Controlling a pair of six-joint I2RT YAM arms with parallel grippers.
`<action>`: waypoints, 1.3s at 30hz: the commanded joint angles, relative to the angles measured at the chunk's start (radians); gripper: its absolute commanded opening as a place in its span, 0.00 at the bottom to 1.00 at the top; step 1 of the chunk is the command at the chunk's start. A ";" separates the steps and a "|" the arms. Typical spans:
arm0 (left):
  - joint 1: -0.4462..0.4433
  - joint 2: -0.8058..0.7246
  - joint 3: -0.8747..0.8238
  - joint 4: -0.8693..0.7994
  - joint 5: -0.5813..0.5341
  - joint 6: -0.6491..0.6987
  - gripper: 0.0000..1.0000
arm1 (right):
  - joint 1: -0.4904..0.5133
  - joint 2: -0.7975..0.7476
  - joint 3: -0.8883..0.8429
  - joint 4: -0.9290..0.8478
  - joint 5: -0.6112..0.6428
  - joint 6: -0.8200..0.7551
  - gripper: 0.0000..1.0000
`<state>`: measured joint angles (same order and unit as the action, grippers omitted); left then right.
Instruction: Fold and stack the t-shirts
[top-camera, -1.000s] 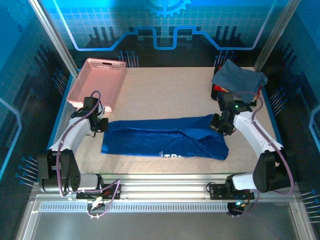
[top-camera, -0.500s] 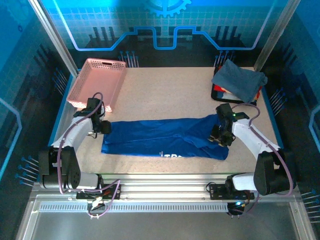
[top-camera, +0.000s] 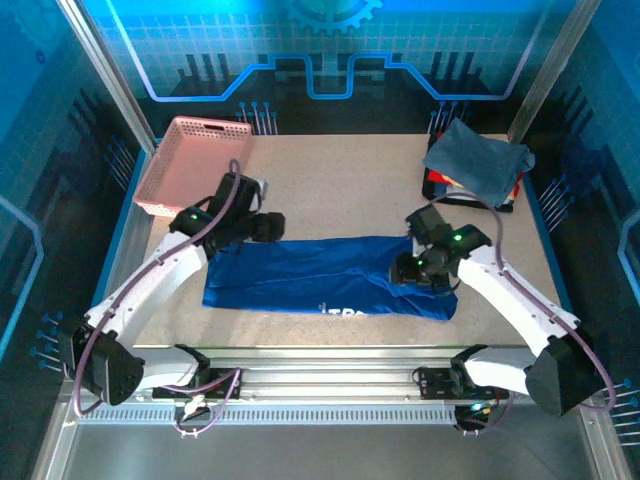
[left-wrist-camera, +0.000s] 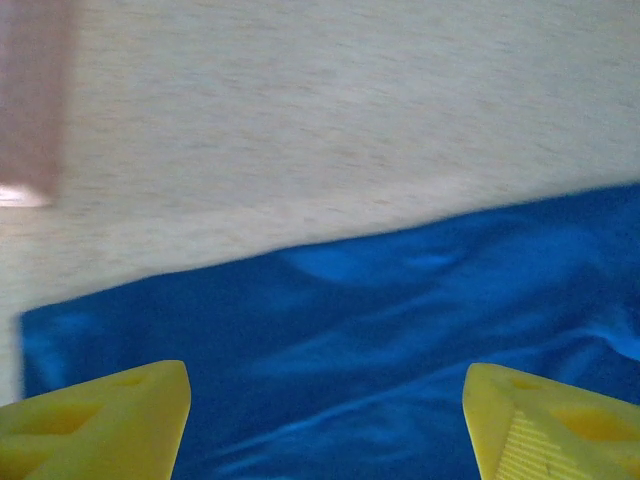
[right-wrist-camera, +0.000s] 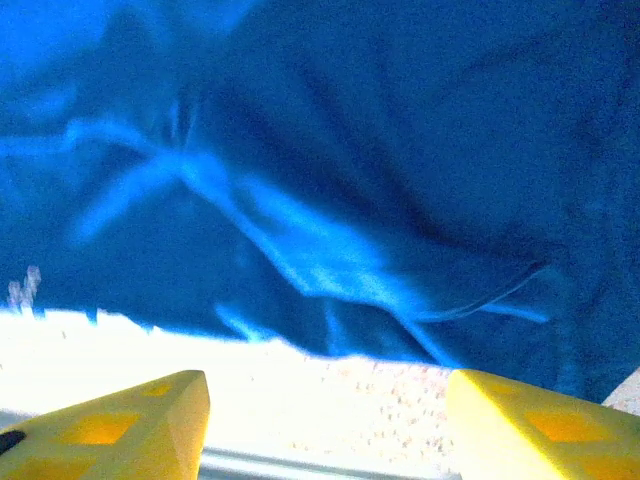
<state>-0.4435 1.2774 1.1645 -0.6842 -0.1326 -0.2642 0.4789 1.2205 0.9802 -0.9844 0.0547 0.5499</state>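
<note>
My left hand (top-camera: 268, 227) hangs wide open and empty over the upper-left edge of the blue shirt (top-camera: 320, 278). My right hand (top-camera: 403, 270) is open and empty too, over its right end. The shirt's a long strip mid-frame on the worktop (top-camera: 330, 180), and the grey shirt (top-camera: 478, 158) is bunched upper right.

Top camera looks down from behind; wrist cameras closely face the blue t-shirt (top-camera: 320, 275).

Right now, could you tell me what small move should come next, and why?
Probably lower the right gripper onto the right end of the blue t-shirt and close: its jaws stand open above that long folded strip, ready for a crosswise fold.
</note>
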 joint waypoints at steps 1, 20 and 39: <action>-0.065 -0.035 -0.074 0.092 0.099 -0.110 0.75 | 0.116 0.068 -0.006 -0.050 0.063 -0.069 0.65; -0.115 -0.202 -0.218 0.017 0.018 -0.162 0.75 | 0.239 0.495 0.121 0.029 0.376 -0.107 0.33; -0.112 -0.239 -0.244 -0.036 -0.020 -0.115 0.75 | 0.194 0.356 0.092 0.123 -0.192 -0.179 0.00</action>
<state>-0.5549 1.0527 0.9375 -0.7059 -0.1421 -0.4088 0.6830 1.5806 1.1156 -0.9009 0.0860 0.4000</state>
